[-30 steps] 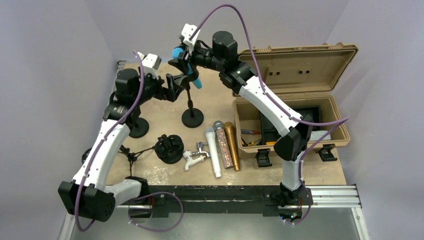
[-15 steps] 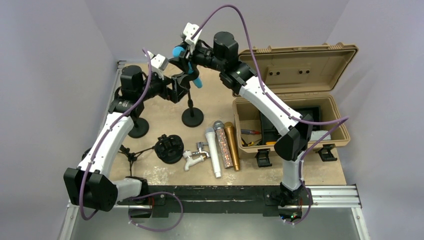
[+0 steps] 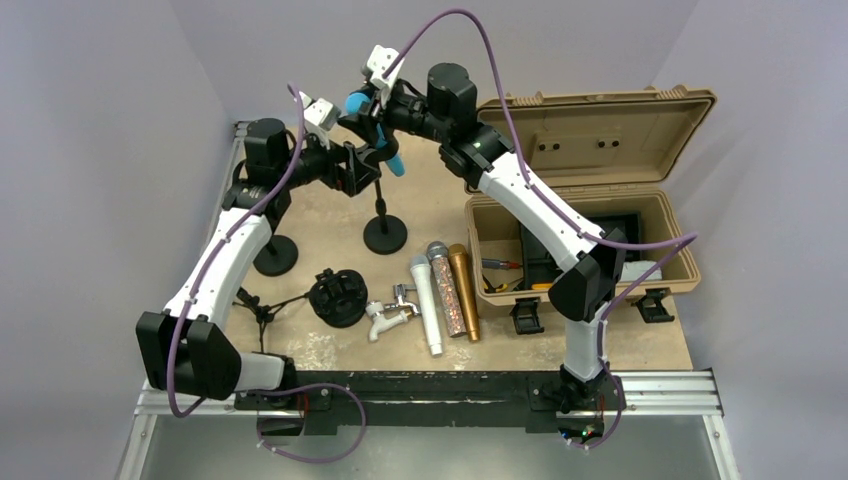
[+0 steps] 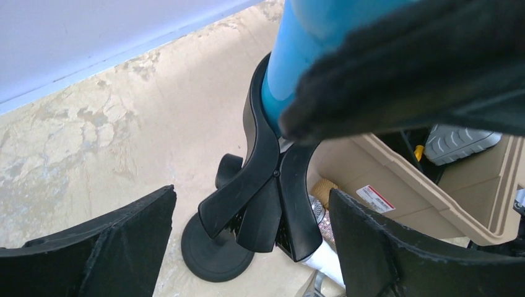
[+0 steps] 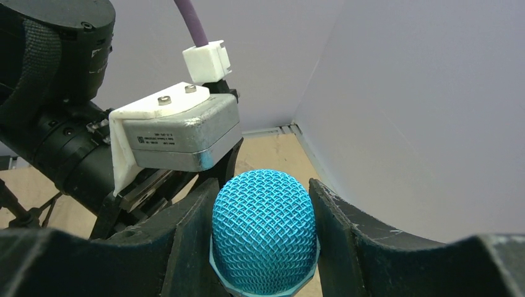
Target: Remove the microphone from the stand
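Microphone (image 5: 264,247) clamped in right hand (image 5: 263,198) | left hand (image 4: 252,216) spread at stand clip (image 4: 266,185) | case (image 3: 600,130) nearby

Tan case (image 3: 620,140) (lid up), loose microphones (image 3: 447,290)

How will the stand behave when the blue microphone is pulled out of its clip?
It probably tips: the stand is a thin pole on a small round base. Its clip hugs the microphone, so it likely drags along.

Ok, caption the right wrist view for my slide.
Right hand gripping the blue microphone by its handle, left wrist camera close behind.
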`<state>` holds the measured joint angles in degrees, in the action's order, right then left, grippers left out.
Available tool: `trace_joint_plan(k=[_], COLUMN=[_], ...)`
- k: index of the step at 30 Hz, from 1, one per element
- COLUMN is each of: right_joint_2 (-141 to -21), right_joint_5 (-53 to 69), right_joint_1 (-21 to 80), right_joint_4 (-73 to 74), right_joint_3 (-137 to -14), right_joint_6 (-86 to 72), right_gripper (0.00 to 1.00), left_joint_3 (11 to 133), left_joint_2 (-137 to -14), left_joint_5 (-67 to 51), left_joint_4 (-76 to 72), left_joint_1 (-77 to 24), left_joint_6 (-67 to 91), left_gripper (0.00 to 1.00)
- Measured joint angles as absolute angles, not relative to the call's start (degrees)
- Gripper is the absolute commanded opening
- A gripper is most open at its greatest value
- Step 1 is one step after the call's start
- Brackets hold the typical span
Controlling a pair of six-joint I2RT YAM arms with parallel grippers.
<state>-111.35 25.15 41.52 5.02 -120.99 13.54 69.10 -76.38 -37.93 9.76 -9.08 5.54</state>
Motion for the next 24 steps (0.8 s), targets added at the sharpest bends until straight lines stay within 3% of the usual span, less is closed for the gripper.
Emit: trace_joint_plan(k=[3,7,8,10,11,17,24], right_joint_2=[-111.35,-111.35,-111.35,-111.35,-111.35,-111.35,-110.43], right_joint_5=[25.15,25.15,25.15,24.99,25.04,21.02,11.35], right_joint_1=[41.50,41.50,41.50,41.50,41.50,41.50,42.41], right_joint_4=[5.02,5.02,5.02,5.02,4.97,3.14,1.74], right_joint_3=[-120.99,-120.99,-120.99,-120.99,-120.99,-120.97,-120.60], right_joint_6=[13.52,13.52,13.50,13.52,13.54,13.34,9.65], right_gripper=[0.20,0.20,0.20,0.19,0.18,0.05,0.03], left_joint_3=[69.89,69.93,69.95,70.00,70.17,70.98,71.05], left_joint_2=[-77.10,-77.36,-77.36,-77.36,-77.36,-77.36,-77.36], left_joint_5=[-39.24,-40.03,-40.03,-39.94,-39.40,-37.52,-35.81], left_joint_4=[8.82,8.43,8.47,8.71,8.97,11.03,10.81], left_joint_1=[-8.88,-8.86,-8.84,-8.84,-8.86,-8.73,-8.75], left_joint_6=[6.37,6.83,6.85,6.61,5.85,4.19,3.75], left_gripper=[0.79,0.56,0.45,0.07,0.00,0.00,0.00])
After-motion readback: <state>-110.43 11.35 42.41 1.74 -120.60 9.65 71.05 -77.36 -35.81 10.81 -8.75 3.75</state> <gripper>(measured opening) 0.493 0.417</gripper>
